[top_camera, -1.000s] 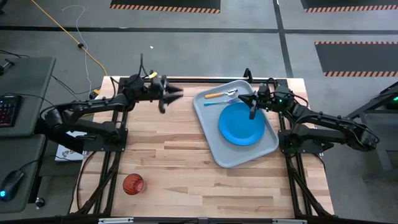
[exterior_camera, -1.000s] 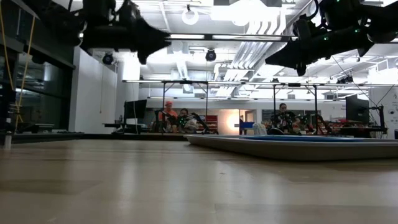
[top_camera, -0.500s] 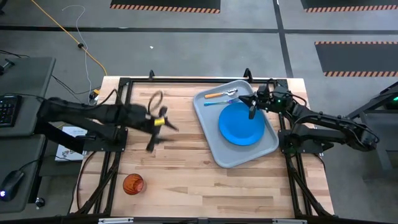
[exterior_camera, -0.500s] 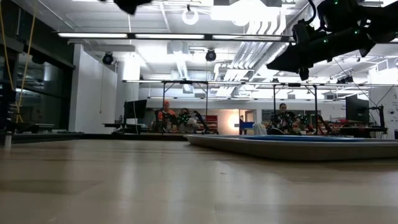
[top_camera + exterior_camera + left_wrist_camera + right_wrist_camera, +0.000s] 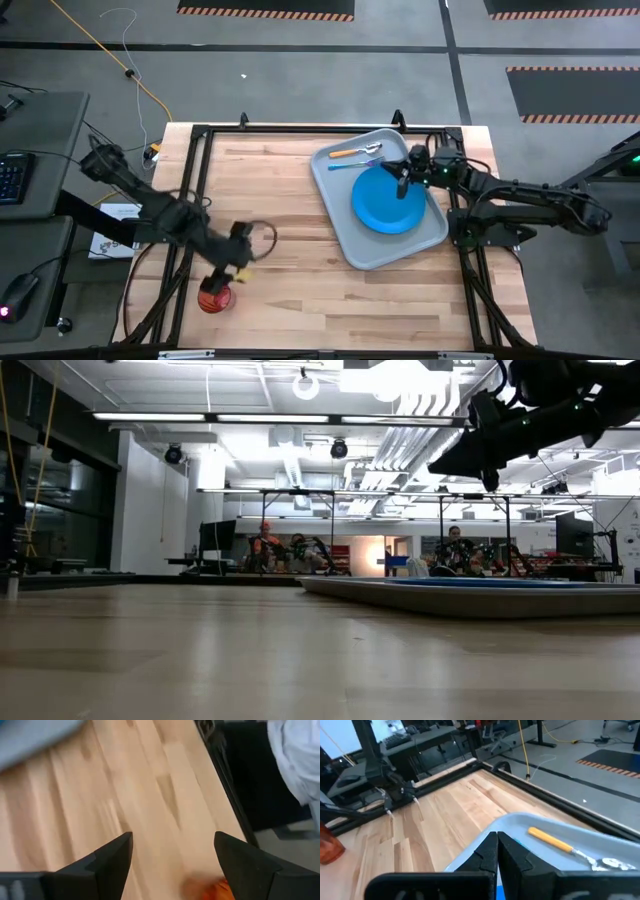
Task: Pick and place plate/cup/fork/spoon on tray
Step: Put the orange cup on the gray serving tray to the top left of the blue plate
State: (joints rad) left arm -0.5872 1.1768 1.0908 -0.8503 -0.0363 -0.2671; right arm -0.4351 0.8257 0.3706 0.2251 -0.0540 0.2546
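from above we see the large pale grey-blue rectangular plastic tray [image 5: 362, 250] with its raised rim toward three o'clock on the pale wooden table [image 5: 290, 210], and on it the round flat bright blue plastic plate [image 5: 385, 200], with the small spoon with a silvery bowl and orange handle [image 5: 352, 152] and the slim blue fork [image 5: 352, 163] lying side by side at the tray's twelve o'clock end; so we judge three of the four items placed. the small translucent red-orange plastic cup [image 5: 213, 297] stands off the tray near seven o'clock, well apart from it, and is what is left. our left gripper [image 5: 238, 262] hangs just beside the cup, on its one o'clock side, while our right gripper [image 5: 402, 180] hovers over the plate. in the level view the tray [image 5: 470, 598] shows as a low slab with a blue sliver of the plate [image 5: 520, 583] above its rim, and our right gripper [image 5: 486, 478] hangs above it; people sit in the room behind. in the left wrist view our fingers [image 5: 112, 857] stand wide apart and empty, with a blurred orange bit of the cup [image 5: 212, 890] by one finger. in the right wrist view our right fingers [image 5: 492, 851] are pressed together, holding nothing, with the spoon [image 5: 560, 845] on the tray [image 5: 520, 822] and the cup [image 5: 330, 847] far off.
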